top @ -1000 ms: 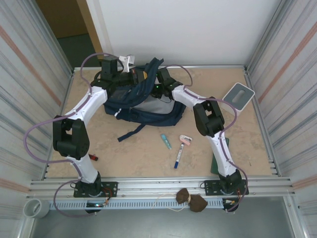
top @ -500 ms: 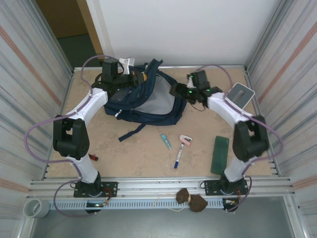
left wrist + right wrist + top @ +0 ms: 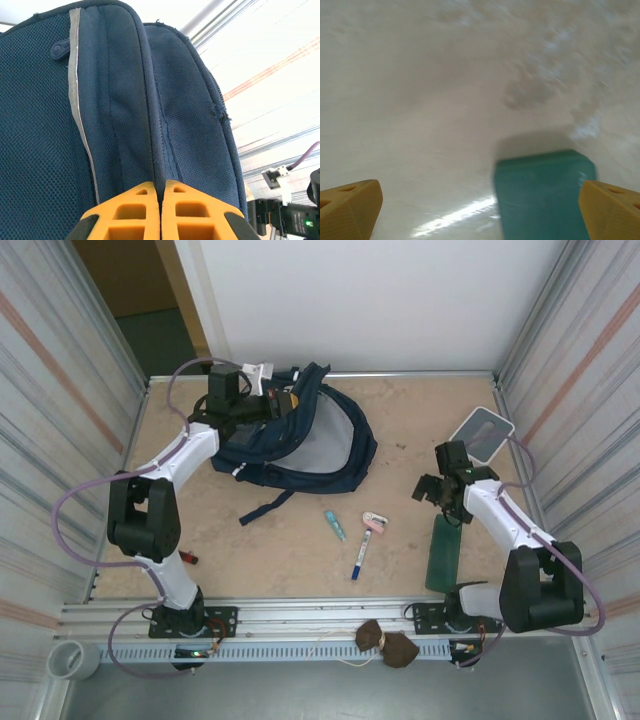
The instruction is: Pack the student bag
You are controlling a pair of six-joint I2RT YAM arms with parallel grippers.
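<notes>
Packing looks barely under way: the student bag point(image 3: 300, 445), a large navy-blue fabric backpack, lies at the far left-centre of the pale stone-patterned bench point(image 3: 290, 570) with its mouth gaping and grey lining on show, while the loose items wait out in the open. In front of the bag lie a small teal tube point(image 3: 335, 526), a little pink-and-white piece point(image 3: 374, 522) and a blue-and-white marker pen point(image 3: 359, 558). Off to the right lies a flat dark-green rectangular notebook point(image 3: 444, 553), and a grey-and-white square tray point(image 3: 481, 433) sits at the far right edge. By my reckoning all of those have yet to go in. Over to the left pincer point(image 3: 160, 192): its orange fingers are pressed tight together on a seam fold of the bag's rim, apparently holding the mouth up and open. The right pincer point(image 3: 481, 205) is spread wide and carries nothing, hanging just above the bench by the far end of that green notebook point(image 3: 542, 195), touching neither as far as the blurred wrist view lets me tell.
</notes>
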